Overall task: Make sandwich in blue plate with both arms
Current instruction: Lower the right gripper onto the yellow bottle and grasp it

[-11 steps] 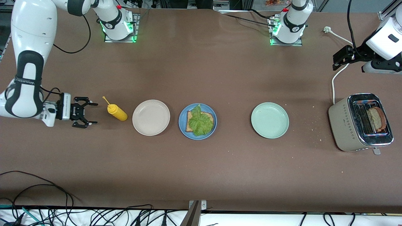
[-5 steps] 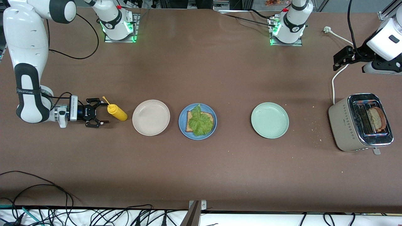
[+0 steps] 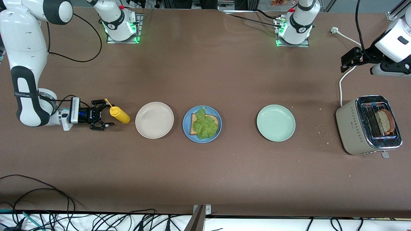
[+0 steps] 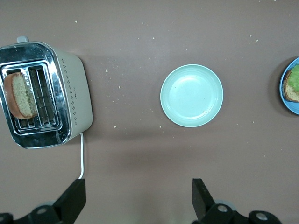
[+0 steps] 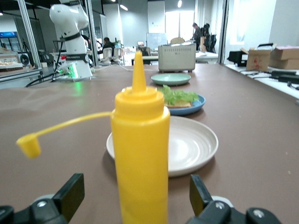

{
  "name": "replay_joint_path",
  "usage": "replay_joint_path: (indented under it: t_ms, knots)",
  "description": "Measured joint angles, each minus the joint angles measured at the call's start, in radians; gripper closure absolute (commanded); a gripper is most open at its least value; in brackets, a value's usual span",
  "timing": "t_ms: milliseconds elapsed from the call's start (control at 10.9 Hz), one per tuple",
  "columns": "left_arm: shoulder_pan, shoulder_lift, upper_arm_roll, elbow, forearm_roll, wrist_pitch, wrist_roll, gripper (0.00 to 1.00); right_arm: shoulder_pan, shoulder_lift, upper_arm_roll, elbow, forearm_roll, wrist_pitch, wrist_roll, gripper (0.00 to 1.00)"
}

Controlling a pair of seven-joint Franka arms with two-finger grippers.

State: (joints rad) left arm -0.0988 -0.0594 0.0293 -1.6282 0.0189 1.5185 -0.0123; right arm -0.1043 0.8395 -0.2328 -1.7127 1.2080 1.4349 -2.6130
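Note:
The blue plate (image 3: 202, 124) holds one brown bread slice (image 3: 194, 125) with a green lettuce leaf (image 3: 204, 124) on it; the plate also shows in the right wrist view (image 5: 189, 103) and at the edge of the left wrist view (image 4: 290, 87). A second bread slice (image 3: 384, 122) stands in the toaster (image 3: 368, 125); it also shows in the left wrist view (image 4: 20, 94). My right gripper (image 3: 106, 116) is open, low over the table, its fingers on either side of a yellow squeeze bottle (image 3: 119, 115), seen close in the right wrist view (image 5: 141, 154). My left gripper (image 3: 348, 60) is open, high above the table, over the toaster's white cord.
A beige plate (image 3: 154, 120) lies between the bottle and the blue plate. A pale green plate (image 3: 275, 122) lies between the blue plate and the toaster. The toaster's white cord (image 3: 342, 84) runs toward the arm bases. Crumbs lie near the toaster.
My right gripper has moved along the table toward the yellow bottle and now has its fingers around it. The left arm has not moved.

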Motion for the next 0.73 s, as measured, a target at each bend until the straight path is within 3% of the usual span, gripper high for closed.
replay_joint_path:
  t_ms: [92, 275, 366, 458, 733]
  knots:
    - [0.001, 0.000, 0.000, 0.000, 0.000, 0.000, 0.000, 0.00, 0.000, 0.000, 0.014, 0.001, 0.010, -0.010, 0.001, 0.21]
    - [0.002, 0.000, 0.000, 0.000, 0.000, 0.000, 0.000, 0.00, 0.001, 0.000, 0.038, 0.001, 0.031, -0.014, 0.002, 0.71]
    - [0.002, 0.000, 0.000, 0.000, 0.000, 0.000, 0.000, 0.00, 0.000, 0.000, 0.040, 0.001, 0.032, -0.014, 0.002, 0.85]
    - [0.002, 0.000, 0.000, 0.000, 0.000, 0.000, 0.000, 0.00, -0.003, 0.000, 0.039, 0.001, 0.032, -0.014, 0.003, 0.93]
    - [0.002, 0.000, -0.003, 0.000, 0.000, 0.000, 0.000, 0.00, -0.013, 0.000, 0.039, 0.005, 0.033, -0.014, 0.068, 1.00]
